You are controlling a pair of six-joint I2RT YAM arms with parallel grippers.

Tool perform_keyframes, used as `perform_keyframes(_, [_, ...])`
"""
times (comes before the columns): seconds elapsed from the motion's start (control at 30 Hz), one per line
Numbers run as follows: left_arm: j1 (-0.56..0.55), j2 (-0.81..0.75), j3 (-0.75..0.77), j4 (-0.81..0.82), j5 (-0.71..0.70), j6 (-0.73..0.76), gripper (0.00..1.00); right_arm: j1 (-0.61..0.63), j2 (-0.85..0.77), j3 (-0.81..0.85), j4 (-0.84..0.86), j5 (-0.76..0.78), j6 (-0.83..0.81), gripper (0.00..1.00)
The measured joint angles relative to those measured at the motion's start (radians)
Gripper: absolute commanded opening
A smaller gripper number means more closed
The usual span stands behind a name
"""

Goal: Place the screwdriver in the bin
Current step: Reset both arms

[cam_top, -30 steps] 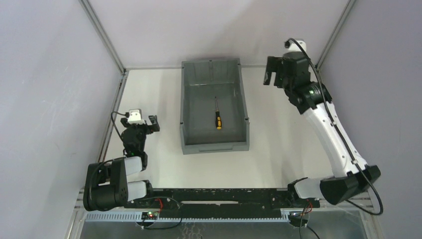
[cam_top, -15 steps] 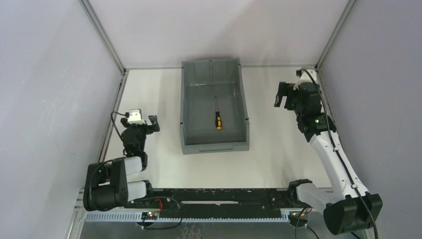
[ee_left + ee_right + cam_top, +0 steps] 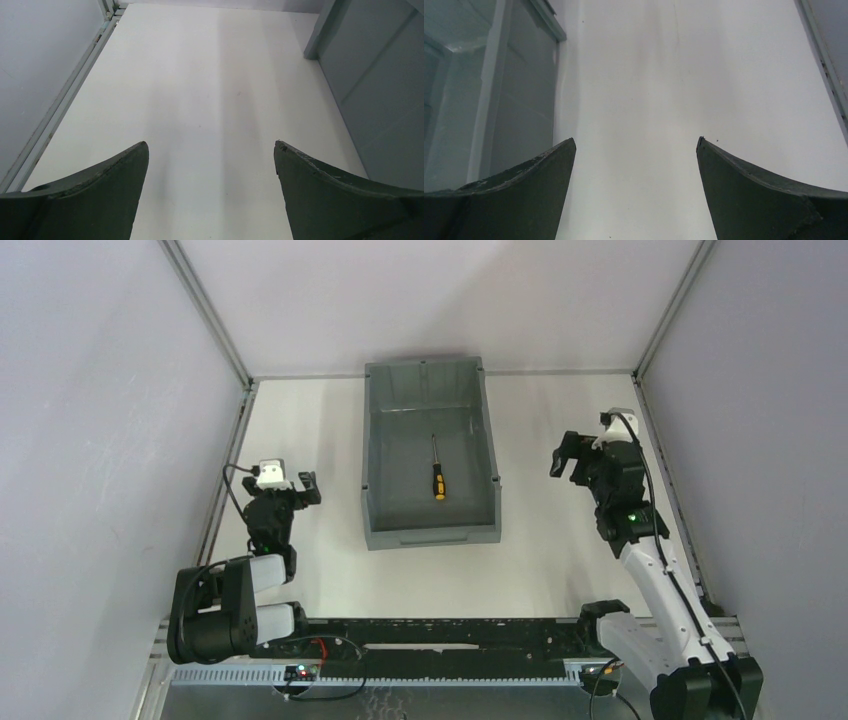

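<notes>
The screwdriver point(image 3: 438, 474), black and yellow handle with a thin dark shaft, lies on the floor of the grey bin point(image 3: 376, 480), handle towards the front. My right gripper point(image 3: 566, 457) is open and empty over the table to the right of the bin; the bin's outer wall point(image 3: 489, 100) shows at the left of the right wrist view, beside the open gripper point(image 3: 635, 142). My left gripper point(image 3: 303, 488) is open and empty, left of the bin; in the left wrist view point(image 3: 211, 145) it shows over bare table, with the bin's wall point(image 3: 380, 85) at the right.
White walls with metal frame posts point(image 3: 205, 310) enclose the table on three sides. A metal rail point(image 3: 65, 100) runs along the table's left edge, and another point(image 3: 824, 65) along the right edge. The arm bases stand on a black rail point(image 3: 440, 635) at the near edge.
My right arm has drawn back from beside the bin's far right corner towards the near edge and lowered, gripper open throughout. The left arm and the screwdriver have not moved.
</notes>
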State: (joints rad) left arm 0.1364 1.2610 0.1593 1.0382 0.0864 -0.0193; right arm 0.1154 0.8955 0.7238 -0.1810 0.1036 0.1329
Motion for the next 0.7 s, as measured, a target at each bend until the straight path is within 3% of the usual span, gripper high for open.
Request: perform_keyframes(0.7, [0.000,0.000,0.000,0.000,0.000,0.000,1.00,0.000,-0.043,0.000,0.024,0.027,0.015,1.00])
